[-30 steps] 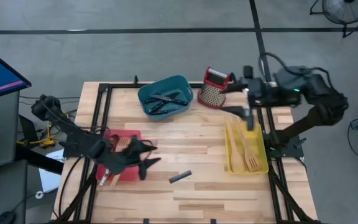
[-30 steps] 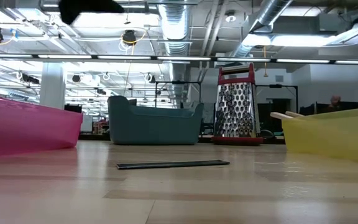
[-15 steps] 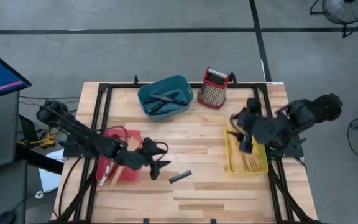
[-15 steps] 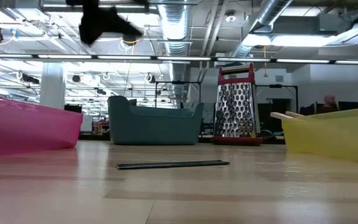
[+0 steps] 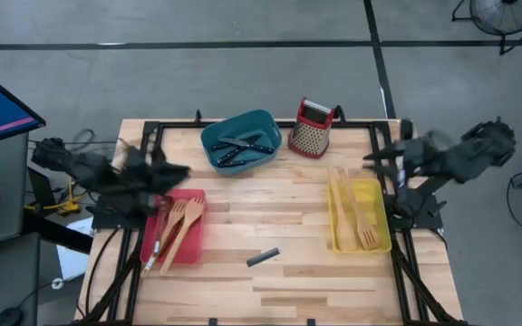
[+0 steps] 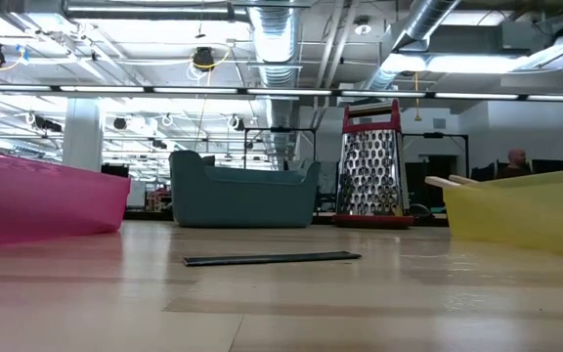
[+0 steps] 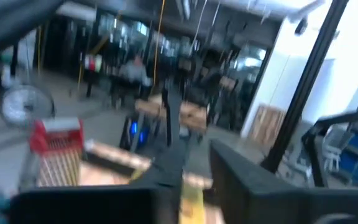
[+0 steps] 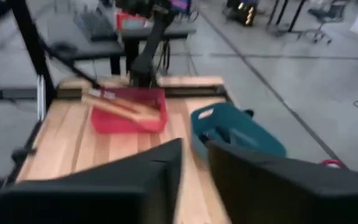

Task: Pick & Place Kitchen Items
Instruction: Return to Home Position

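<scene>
Homing step: left gripper (image 5: 172, 170), right gripper (image 5: 377, 159) at table (image 5: 288, 213) edges, jaws narrowly parted, empty. Next, close both jaws.

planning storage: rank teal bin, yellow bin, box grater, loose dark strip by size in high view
1. teal bin and yellow bin, too alike to rank
2. box grater
3. dark strip

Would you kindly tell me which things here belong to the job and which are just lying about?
Job: black-handled steel knives in the teal plastic bin; pale wooden forks in the red plastic bin; pale wooden utensils in the yellow plastic bin.
Lying about: red-topped metal box grater; dark flat strip on the wooden table, unidentified.
</scene>
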Controlling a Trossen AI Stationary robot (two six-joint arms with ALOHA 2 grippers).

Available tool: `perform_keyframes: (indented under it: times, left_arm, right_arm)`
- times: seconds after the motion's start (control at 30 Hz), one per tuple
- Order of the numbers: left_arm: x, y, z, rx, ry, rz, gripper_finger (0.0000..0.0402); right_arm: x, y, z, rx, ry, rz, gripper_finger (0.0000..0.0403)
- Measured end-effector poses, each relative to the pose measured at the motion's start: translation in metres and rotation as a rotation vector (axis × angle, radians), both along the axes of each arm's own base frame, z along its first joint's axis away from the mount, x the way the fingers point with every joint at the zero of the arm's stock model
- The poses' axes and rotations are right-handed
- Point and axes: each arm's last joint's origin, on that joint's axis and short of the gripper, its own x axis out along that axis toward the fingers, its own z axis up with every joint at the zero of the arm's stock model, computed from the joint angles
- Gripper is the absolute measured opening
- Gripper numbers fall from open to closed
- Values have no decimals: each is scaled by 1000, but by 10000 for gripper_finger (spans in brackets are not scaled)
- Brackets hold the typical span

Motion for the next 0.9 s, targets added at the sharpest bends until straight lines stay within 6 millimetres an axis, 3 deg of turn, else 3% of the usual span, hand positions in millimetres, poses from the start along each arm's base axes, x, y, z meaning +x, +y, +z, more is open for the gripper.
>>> perform_keyframes:
  times: [0.1,0.33,0.57,0.9]
  left_arm:
    - [-26,14,9,47,-70,17,12]
    - [-60,33,10,58,-113,39,2]
    - [-62,33,-1,38,-29,-15,1]
    - [-42,20,-7,84,59,-94,1]
  right_arm:
    - [-16,-10,-4,-15,-35,-21,19]
    - [-40,-28,-51,-18,-126,-47,10]
    - [-47,-33,-106,90,-324,-28,11]
    - [-47,-32,-179,105,-555,23,5]
